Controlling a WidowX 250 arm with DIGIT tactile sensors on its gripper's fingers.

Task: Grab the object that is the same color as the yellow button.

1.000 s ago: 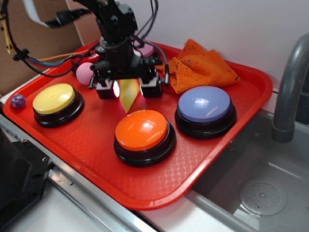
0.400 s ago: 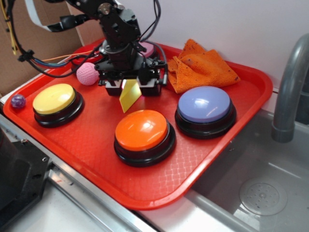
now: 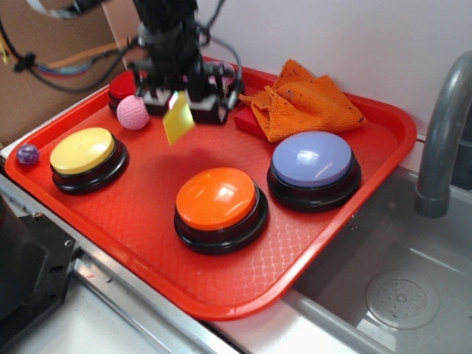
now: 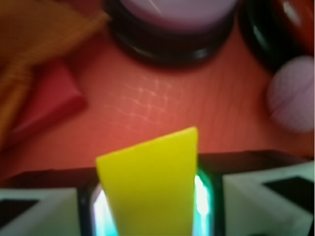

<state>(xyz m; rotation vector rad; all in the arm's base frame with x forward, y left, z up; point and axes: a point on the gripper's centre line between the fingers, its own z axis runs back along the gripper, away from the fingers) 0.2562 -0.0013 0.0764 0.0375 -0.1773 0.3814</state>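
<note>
My gripper (image 3: pixel 179 110) is shut on the flat yellow block (image 3: pixel 178 127) and holds it in the air above the back left of the red tray (image 3: pixel 140 214). The block hangs down from the jaws, clear of the tray floor. In the wrist view the yellow block (image 4: pixel 152 182) fills the gap between my fingers (image 4: pixel 39 214). The yellow button (image 3: pixel 82 151), a yellow dome on a black base, stands at the tray's left, in front of and left of the gripper.
An orange-domed button (image 3: pixel 217 199) and a lilac button (image 3: pixel 313 160) stand on the tray. A pink ball (image 3: pixel 133 112), a red button (image 3: pixel 122 85), a flat red block (image 3: pixel 251 120) and an orange cloth (image 3: pixel 306 99) lie at the back. A small purple ball (image 3: pixel 28 153) sits far left. A sink and grey tap (image 3: pixel 442 133) are right.
My gripper has risen with the yellow block in it. The block is now off the tray floor. The flat red block by the cloth is now uncovered.
</note>
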